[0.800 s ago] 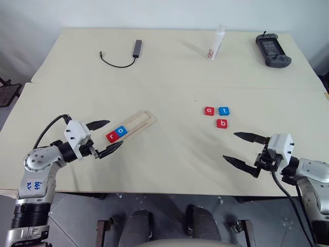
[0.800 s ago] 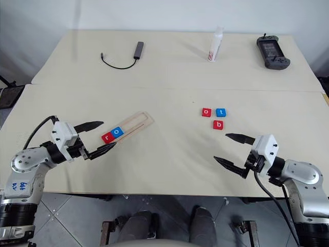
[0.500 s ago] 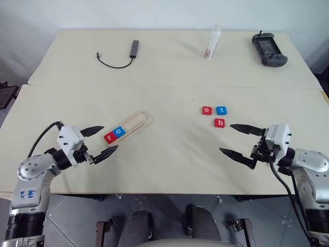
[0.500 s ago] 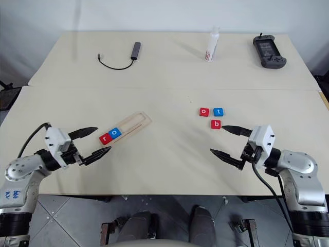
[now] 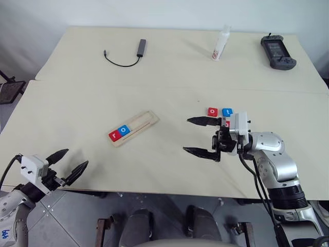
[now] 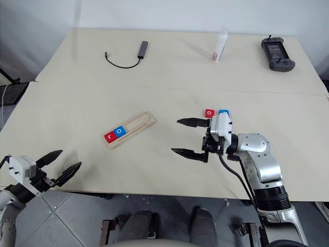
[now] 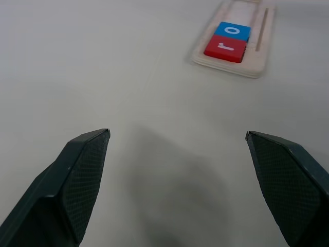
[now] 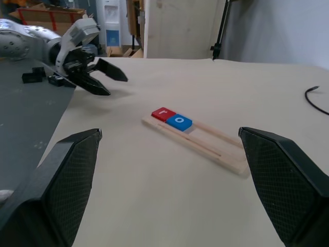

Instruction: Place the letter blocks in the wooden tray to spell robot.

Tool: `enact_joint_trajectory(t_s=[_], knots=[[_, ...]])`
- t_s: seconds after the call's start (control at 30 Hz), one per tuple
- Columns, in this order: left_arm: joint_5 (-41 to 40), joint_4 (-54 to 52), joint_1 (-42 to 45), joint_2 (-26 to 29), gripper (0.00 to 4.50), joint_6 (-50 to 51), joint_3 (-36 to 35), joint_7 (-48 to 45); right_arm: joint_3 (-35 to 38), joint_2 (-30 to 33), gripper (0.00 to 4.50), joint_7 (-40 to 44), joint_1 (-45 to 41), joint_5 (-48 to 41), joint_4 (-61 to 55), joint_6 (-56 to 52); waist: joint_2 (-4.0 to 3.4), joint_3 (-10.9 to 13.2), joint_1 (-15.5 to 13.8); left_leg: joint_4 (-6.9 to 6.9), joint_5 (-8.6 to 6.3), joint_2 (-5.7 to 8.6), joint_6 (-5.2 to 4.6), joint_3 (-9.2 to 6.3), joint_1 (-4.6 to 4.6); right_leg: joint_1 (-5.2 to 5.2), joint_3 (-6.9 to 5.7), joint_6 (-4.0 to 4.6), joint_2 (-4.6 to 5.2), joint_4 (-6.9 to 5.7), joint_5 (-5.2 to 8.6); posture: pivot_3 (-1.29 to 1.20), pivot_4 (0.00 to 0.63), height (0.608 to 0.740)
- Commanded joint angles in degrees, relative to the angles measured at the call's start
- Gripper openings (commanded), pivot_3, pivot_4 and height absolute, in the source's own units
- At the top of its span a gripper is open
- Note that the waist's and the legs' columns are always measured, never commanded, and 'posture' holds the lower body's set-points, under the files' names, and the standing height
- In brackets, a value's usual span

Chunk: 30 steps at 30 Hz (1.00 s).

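The pale wooden tray [image 5: 134,127] lies slanted left of the table's middle, with a red r block [image 5: 114,136] and a blue o block [image 5: 123,129] side by side at its near end. A red o block [image 5: 213,111] and a blue t block [image 5: 227,111] lie loose to the right. A red b block [image 5: 226,123] peeks out behind my right gripper [image 5: 186,135]. That gripper is open and empty, pointing left, between the tray and the loose blocks. My left gripper [image 5: 77,156] is open and empty at the near left table edge, well short of the tray [image 7: 234,46].
A dark USB hub with its cable [image 5: 141,47] lies at the back left. A white bottle [image 5: 221,44] and a black game controller [image 5: 278,52] stand at the back right. A seam [image 5: 154,86] crosses the table.
My right gripper has swung left, past the loose blocks toward the table's middle. My left gripper has drawn back from the tray to the near left edge. Both stayed open.
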<state>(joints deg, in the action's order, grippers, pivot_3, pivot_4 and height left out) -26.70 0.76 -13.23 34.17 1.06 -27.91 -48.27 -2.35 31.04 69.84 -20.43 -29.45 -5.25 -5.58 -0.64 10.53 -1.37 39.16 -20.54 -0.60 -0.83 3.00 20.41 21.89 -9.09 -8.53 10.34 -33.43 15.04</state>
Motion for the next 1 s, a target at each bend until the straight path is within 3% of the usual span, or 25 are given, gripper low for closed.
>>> enact_joint_trajectory(t_s=[0.03, 0.23, 0.37, 0.87, 1.0], knots=[[0.2, -3.8, 3.6, 0.3, 4.50, 1.2, 2.7, 1.1, 0.9, 1.6, 4.47, 1.3, 0.9, -0.6, -2.2, -0.3, 0.00, 0.0, 0.0, 0.00, 0.00, -0.01, 0.01, 0.07, 0.01, 0.00, -0.02, 0.00, -0.02, 0.00, 0.00, 0.00, 0.150, 0.740], [4.0, -0.1, 14.1, 1.2, 4.50, 2.4, 10.3, 0.8, 1.8, 3.0, 4.47, 0.7, 1.7, -1.2, -3.4, -2.1, 0.01, 0.0, 0.3, 0.00, -0.01, -0.07, 0.03, 0.59, 0.01, 0.08, 0.01, 0.00, -0.09, -0.02, 0.00, 0.00, 0.150, 0.740], [8.1, 7.9, 20.2, 2.5, 4.50, 0.2, 14.7, -1.5, 2.7, 3.4, 4.47, -0.5, 3.2, -1.4, -5.2, -3.1, 0.01, 0.0, 1.1, -0.04, -0.03, -0.11, 0.06, 0.86, 0.03, 0.32, 0.01, 0.01, -0.11, -0.11, 0.00, 0.00, 0.150, 0.740], [11.8, 18.6, 25.3, 3.6, 4.50, -0.4, 19.7, -5.0, 4.2, 3.1, 4.47, -4.4, 6.9, -1.3, -9.1, -3.8, 0.02, 0.0, 1.4, 0.00, -0.03, -0.12, 0.06, 0.99, 0.15, 0.51, 0.07, 0.01, -0.08, -0.21, 0.00, 0.00, 0.150, 0.740], [12.4, 20.0, 25.0, 4.1, 3.65, -0.9, 20.6, -7.0, 4.2, 3.2, 4.50, -4.7, 7.3, -1.3, -9.3, -3.7, 0.01, 0.0, 1.4, 0.00, -0.03, -0.13, 0.06, 1.01, 0.13, 0.51, 0.07, 0.01, -0.08, -0.22, 0.00, 0.00, 0.150, 0.740]])
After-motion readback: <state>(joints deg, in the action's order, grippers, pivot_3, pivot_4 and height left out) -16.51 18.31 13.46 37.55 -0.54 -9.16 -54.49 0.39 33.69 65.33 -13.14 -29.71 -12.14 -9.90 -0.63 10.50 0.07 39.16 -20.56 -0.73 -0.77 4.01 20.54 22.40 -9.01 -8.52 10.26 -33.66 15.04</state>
